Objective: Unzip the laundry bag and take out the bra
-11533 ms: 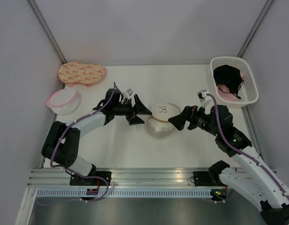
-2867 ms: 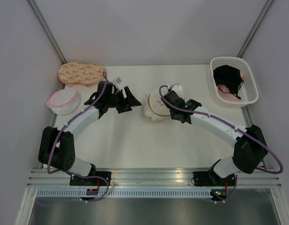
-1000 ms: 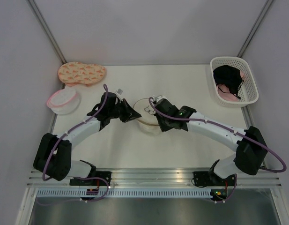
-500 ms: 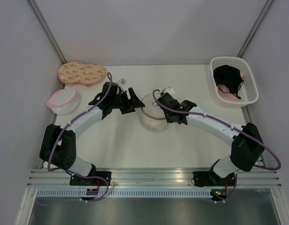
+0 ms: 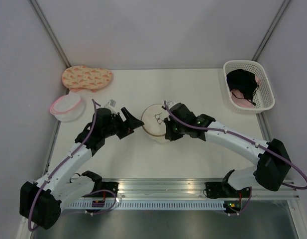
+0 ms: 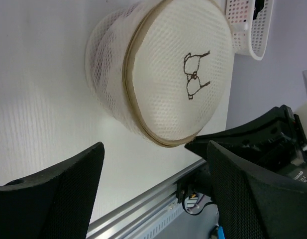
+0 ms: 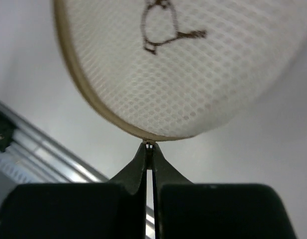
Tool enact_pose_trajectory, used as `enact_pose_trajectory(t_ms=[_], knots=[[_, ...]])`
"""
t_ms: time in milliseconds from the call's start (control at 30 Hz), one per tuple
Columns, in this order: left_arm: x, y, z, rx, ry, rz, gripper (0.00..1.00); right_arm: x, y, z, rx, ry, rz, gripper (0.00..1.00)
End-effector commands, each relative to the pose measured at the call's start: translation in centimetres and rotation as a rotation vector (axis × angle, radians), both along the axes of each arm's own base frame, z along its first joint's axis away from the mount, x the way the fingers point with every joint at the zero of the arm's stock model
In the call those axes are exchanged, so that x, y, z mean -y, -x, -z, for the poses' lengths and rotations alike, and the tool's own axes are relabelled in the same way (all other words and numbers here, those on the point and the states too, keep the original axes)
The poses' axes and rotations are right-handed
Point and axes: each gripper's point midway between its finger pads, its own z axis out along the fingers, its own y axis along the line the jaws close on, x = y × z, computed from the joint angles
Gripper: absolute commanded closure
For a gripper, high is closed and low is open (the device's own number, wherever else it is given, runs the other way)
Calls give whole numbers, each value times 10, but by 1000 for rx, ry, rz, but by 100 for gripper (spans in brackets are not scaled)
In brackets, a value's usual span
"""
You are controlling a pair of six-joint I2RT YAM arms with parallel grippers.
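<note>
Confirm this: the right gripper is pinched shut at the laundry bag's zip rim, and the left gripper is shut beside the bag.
Wrong on the left gripper: the left wrist view shows it open wide beside the laundry bag. The right gripper is pinched shut at the zip rim.

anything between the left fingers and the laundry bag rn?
No, just bare table between the open left gripper and the laundry bag. They're apart, not touching. The left wrist view shows it best.
</note>
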Motion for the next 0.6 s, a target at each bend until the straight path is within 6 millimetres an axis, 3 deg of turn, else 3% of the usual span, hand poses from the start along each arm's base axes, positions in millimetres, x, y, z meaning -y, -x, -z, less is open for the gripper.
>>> enact_pose_trajectory(t_ms=[0,133,367,467,567], knots=[[11,11,6,-86,105,-16,12,-74,41,-47,-74,-373,-246,99],[24,16,21,-147,120,21,13,-103,52,-65,-73,-479,-323,99],[40,4,27,-163,135,20,13,-112,51,-53,-82,-436,-331,99],[49,-3,22,-154,158,28,21,-111,48,-47,-73,-408,-316,100],[57,-4,21,-151,165,54,48,-107,46,-40,-73,-373,-299,100]])
